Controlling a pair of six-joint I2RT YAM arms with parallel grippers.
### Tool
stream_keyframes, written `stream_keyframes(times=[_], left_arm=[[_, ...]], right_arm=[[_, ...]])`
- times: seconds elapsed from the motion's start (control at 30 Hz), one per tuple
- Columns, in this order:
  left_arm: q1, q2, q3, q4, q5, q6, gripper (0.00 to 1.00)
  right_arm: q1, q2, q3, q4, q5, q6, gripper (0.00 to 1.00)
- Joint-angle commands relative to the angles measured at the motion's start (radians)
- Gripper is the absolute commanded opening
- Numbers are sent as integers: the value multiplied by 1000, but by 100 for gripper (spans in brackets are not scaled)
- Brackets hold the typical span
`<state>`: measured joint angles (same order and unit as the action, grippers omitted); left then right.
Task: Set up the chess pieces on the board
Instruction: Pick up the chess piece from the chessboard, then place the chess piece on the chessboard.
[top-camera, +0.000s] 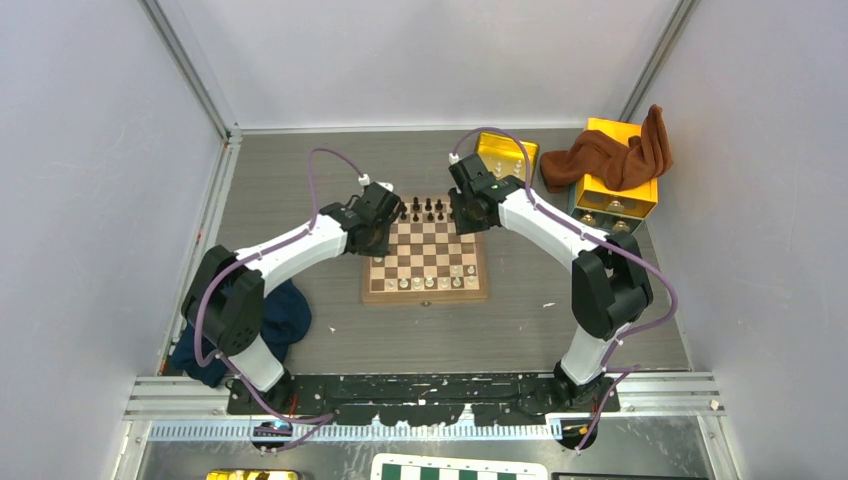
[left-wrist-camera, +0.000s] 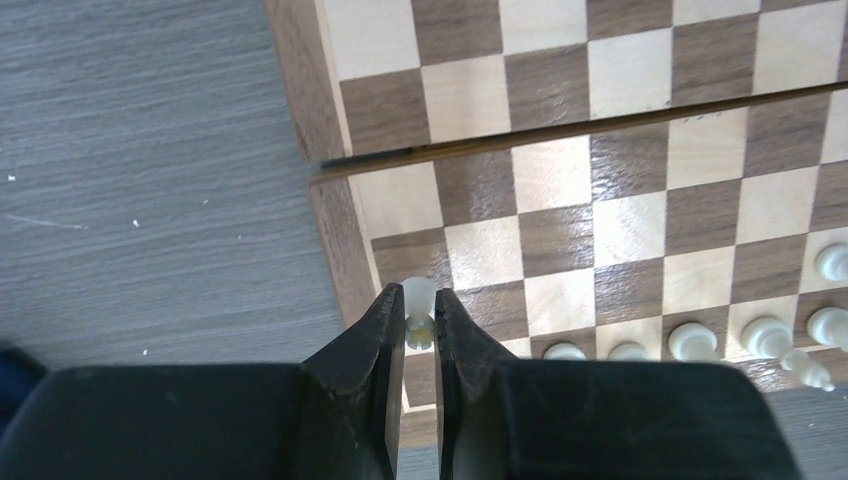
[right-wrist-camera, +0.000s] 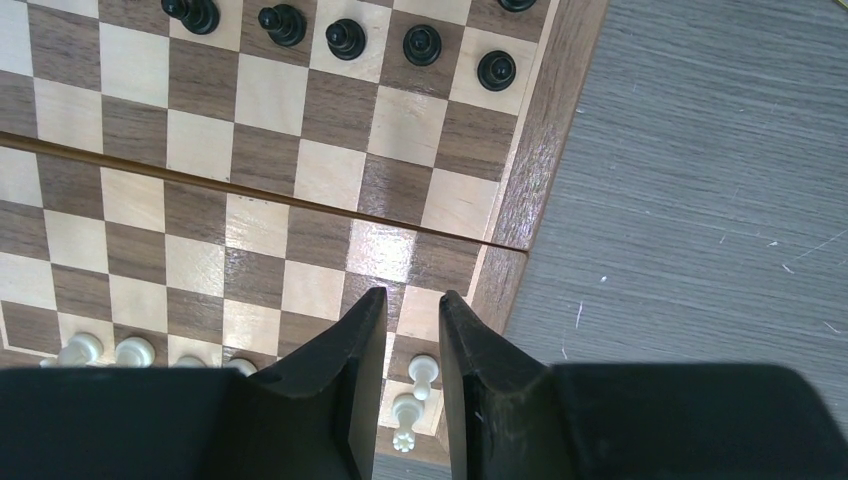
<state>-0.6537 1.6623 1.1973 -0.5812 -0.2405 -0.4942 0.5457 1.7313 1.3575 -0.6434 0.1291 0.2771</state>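
Board (top-camera: 425, 250): a small square wooden chessboard that lies flat in the middle of the table (top-camera: 300, 180), between the two arms.
Board direction: its edges run square to the table. A straight seam crosses it from left to right, parting the far half from the near half.
Board look: light and dark brown squares inside a plain brown wooden border.
Dark pieces (right-wrist-camera: 345, 35): two rows of black figures standing on the far squares.
Cream pieces (left-wrist-camera: 693, 340): a row along the near edge. Two more show near the right near corner, and I cannot tell whether those stand or lie.
Held cream piece (left-wrist-camera: 418, 293): over the left edge of the board. Its round base pokes out past the fingertips and its long axis seems to run along the fingers. The rest is hidden.
Left end effector (left-wrist-camera: 419, 298): clenched on the held cream piece, above the board's left border.
Right end effector (right-wrist-camera: 412, 298): released, a gap between the fingers (right-wrist-camera: 350, 350), grasping nothing, above the right side of the board.
Around: a yellow box (top-camera: 620, 185) with a brown cloth (top-camera: 610, 155) draped on it at far right, a dark blue cloth (top-camera: 285, 315) by the left arm, and a green-and-white checkered board (top-camera: 460, 470) at the near edge.
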Motion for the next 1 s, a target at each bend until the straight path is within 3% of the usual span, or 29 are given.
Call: stream_keyframes(times=[0.0,0.97], left_arm=[[-3,-77,-43,3,-28,-30,4],[-55,-170,-180,28,20,-93,5]], right_arm=[[-4,-60,-1,23,-2,17,32],[-5,-55,-7,31,-7,31,31]])
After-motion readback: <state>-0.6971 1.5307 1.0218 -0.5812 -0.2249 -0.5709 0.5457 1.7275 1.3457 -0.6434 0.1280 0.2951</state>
